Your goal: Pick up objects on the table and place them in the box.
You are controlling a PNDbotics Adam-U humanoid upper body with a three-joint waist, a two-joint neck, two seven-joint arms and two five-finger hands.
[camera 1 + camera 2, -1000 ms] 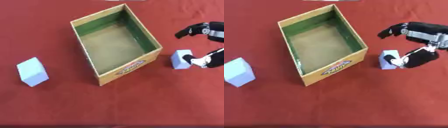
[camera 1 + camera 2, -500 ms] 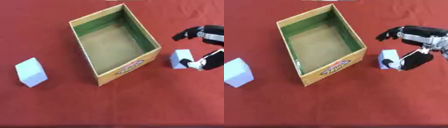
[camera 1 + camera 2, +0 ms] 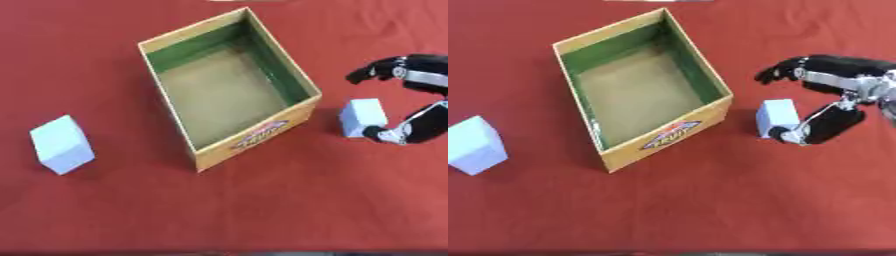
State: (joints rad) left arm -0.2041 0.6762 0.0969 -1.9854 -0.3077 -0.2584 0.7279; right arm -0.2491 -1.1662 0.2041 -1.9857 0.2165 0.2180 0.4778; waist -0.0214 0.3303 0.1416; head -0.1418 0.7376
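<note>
- the right hand [image 3: 833, 100] reaches in from the right edge, spread wide around a small pale block [image 3: 779, 117]: its fingers [image 3: 779, 73] arch over the far side of the block without touching it, and the thumb [image 3: 791, 135] sits at the block's near lower corner.
- whether the thumb actually touches the block cannot be told; the block stands on the red table [image 3: 710, 210], not lifted.
- that block stands just beside the right wall of the open cardboard box [image 3: 306, 107], outside it, near the box's front corner.
- the box has a green inner lining, a bare brown floor and a printed label on its near front face.
- a second pale block [image 3: 61, 144] stands well apart on the left side of the table.
</note>
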